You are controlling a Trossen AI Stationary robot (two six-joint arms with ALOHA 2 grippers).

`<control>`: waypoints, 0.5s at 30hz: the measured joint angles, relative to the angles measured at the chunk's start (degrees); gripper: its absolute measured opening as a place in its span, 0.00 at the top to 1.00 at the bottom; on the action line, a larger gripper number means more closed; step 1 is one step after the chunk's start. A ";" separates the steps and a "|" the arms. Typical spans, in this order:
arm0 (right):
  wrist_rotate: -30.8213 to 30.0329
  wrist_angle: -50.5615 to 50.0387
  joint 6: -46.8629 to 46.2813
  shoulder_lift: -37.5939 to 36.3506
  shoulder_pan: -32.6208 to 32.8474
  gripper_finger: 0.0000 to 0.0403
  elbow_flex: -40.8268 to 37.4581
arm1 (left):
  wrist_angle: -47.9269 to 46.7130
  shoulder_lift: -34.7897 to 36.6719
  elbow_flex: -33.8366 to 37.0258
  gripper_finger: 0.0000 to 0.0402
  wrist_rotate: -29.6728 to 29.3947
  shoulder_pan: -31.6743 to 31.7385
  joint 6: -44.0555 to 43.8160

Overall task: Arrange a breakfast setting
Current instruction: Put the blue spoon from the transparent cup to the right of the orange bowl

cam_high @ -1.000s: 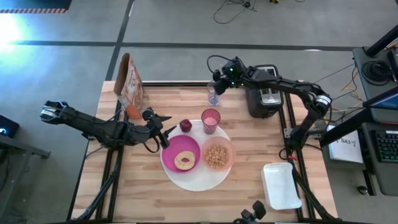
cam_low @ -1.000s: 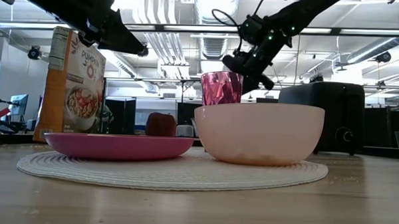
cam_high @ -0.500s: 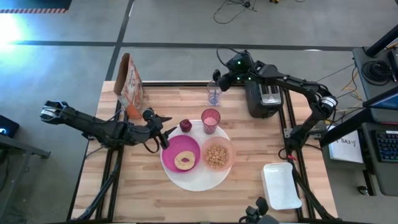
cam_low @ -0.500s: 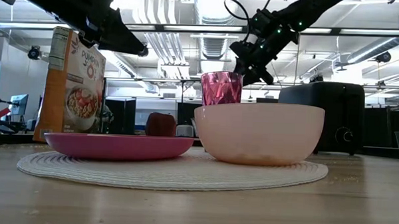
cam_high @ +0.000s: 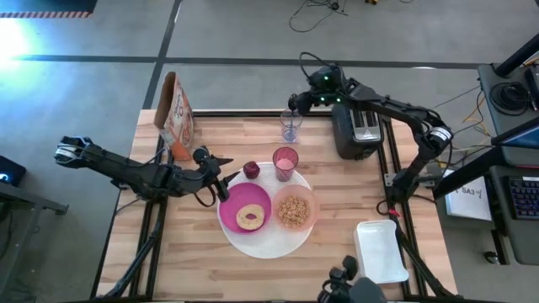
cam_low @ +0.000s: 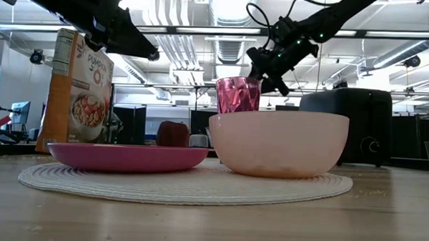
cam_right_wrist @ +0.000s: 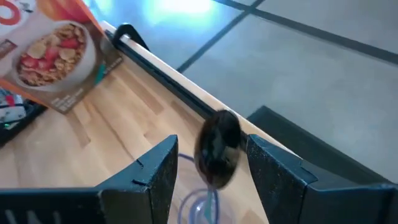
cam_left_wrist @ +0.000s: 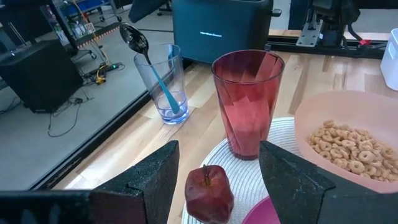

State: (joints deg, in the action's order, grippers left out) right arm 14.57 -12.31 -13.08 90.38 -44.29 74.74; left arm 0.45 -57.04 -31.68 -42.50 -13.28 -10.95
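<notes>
Teal-handled spoon [cam_left_wrist: 157, 73] stands bowl-up in the clear glass [cam_high: 290, 127] at the table's [cam_high: 210, 269] far edge, near the toaster [cam_high: 357, 128]. Its long axis leans slightly off upright. The right claw [cam_high: 296, 99] hovers just above it, jaws parted and empty, the spoon's dark bowl between them in the right wrist view. The left claw [cam_high: 226, 178], open, waits beside the magenta plate [cam_high: 229, 212], much farther off.

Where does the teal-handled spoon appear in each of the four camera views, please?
High view: spoon in the clear glass, behind the pink tumbler.
Low view: hidden behind the tumbler.
Left wrist view: in the glass, bowl end up.
Right wrist view: its dark bowl, centre.
Shared landmark: the glass.
</notes>
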 joint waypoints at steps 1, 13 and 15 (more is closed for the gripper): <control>0.71 0.82 0.00 0.53 0.00 0.55 0.00 | -0.01 0.00 0.00 0.49 0.01 -0.01 -0.11; 0.94 4.17 -0.32 5.03 0.00 0.57 0.02 | -0.02 0.00 0.00 0.49 0.04 0.00 -0.32; 1.08 4.32 0.13 5.41 0.00 0.58 0.02 | 0.00 0.00 0.00 0.49 0.04 0.01 -0.31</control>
State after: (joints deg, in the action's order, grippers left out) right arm 15.65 -7.99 -12.95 95.79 -44.29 74.76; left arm 0.45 -57.04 -31.68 -42.46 -13.28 -11.26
